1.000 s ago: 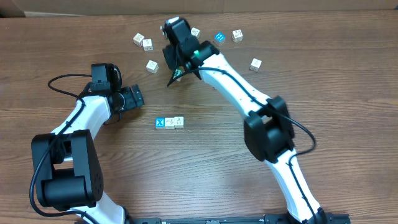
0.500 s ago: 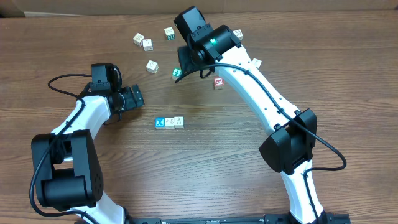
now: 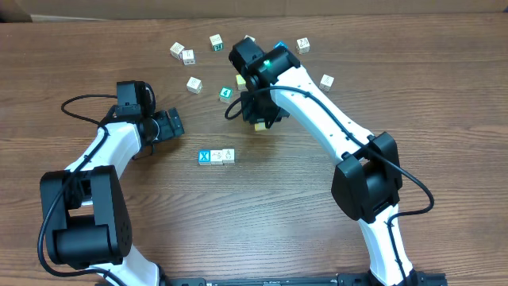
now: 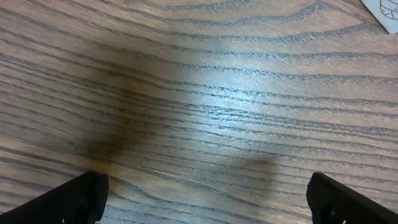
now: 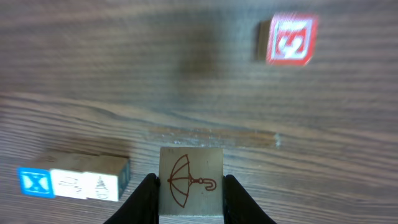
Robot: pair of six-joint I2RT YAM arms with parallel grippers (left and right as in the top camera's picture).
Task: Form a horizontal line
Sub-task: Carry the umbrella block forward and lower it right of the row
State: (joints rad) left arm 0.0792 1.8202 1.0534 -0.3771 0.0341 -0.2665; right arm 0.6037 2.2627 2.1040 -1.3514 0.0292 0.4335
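Observation:
A short row of cubes (image 3: 216, 156) lies mid-table: a blue cube with a white X (image 5: 34, 180) at its left end, then two pale cream ones (image 5: 84, 183). My right gripper (image 3: 258, 119) hangs behind and to the right of the row, shut on a cream cube with an umbrella drawing (image 5: 190, 180). That held cube (image 3: 259, 125) sits squarely between both fingers, above the wood. A teal-green faced cube (image 3: 225, 94) lies loose behind the row. My left gripper (image 3: 171, 125) rests open at the left over bare wood, its fingertips (image 4: 87, 196) wide apart.
A red-faced cube (image 5: 289, 40) lies beyond the held cube. Loose cubes are scattered along the back: two at the far left (image 3: 182, 53), one (image 3: 194, 83), one (image 3: 216, 41), one (image 3: 303, 45), one (image 3: 326, 81). A cardboard edge (image 3: 16, 12) is at the far left corner.
My right arm has swung from the back cubes forward toward the row, carrying the umbrella cube. It now covers the red-faced cube from above. The left arm has not moved.

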